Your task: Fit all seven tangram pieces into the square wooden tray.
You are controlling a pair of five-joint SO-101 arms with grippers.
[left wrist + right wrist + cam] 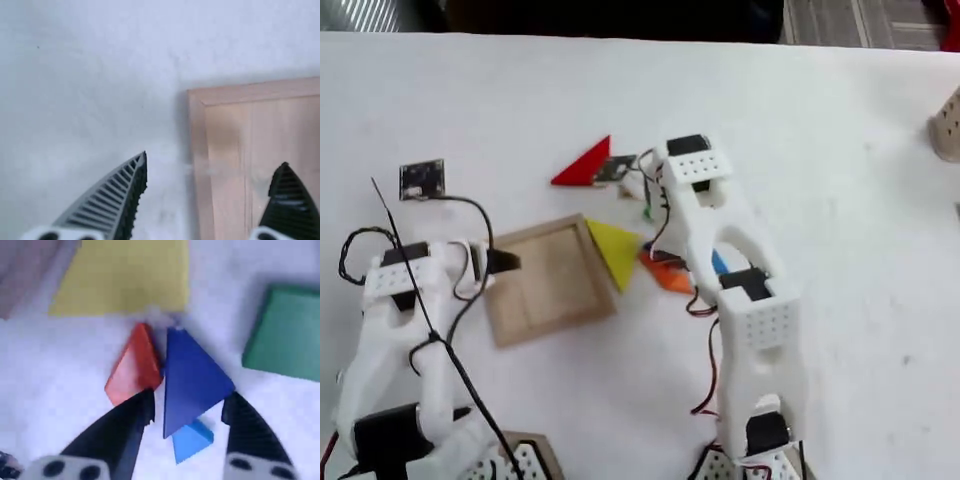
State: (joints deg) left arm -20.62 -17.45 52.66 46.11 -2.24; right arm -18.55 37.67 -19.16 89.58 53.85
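The square wooden tray (535, 312) lies empty left of centre. A yellow triangle (613, 250) touches its right corner, with an orange piece (667, 274) beside it. A red triangle (585, 165) lies farther back. My left gripper (214, 160) is open, low over the tray's left rim (196, 150), one finger on each side of it. My right gripper (190, 400) is open around a dark blue triangle (192, 377) on the table. The orange piece (134, 365) touches one finger (142, 407). A light blue piece (192, 440) lies under the triangle's tip, and a green piece (285, 335) lies beyond.
A small black board (422, 178) on a cable lies at the back left, and another (615, 168) sits beside the red triangle. Loose wires run along both arms. A wooden object (948, 125) stands at the right edge. The right arm (720, 230) covers several pieces.
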